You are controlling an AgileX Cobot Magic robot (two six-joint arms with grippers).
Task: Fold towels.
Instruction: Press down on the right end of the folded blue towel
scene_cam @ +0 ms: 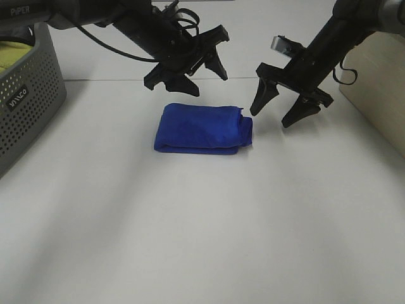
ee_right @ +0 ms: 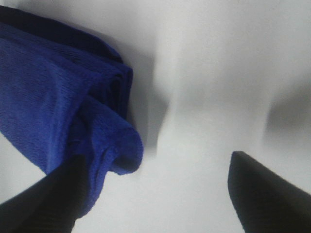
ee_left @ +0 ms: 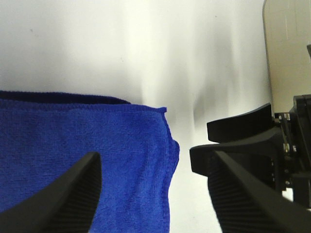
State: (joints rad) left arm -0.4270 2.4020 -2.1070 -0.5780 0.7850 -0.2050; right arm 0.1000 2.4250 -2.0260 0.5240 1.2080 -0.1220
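The royal-blue towel [scene_cam: 202,128] lies folded into a small thick rectangle on the white table [scene_cam: 202,240], with stacked layers showing at its right end. My left gripper [scene_cam: 205,76] is open and empty, hovering just above and behind the towel. My right gripper [scene_cam: 278,107] is open and empty, just off the towel's right end. The towel also shows in the left wrist view [ee_left: 82,150] under the open fingers [ee_left: 68,194], and in the right wrist view [ee_right: 63,107] beside one finger [ee_right: 43,199]. No white tag shows.
A grey perforated basket [scene_cam: 28,101] stands at the far left edge, with a yellow-green cloth [scene_cam: 14,54] inside. A beige board [scene_cam: 376,88] lies at the right edge; it also shows in the left wrist view [ee_left: 286,53].
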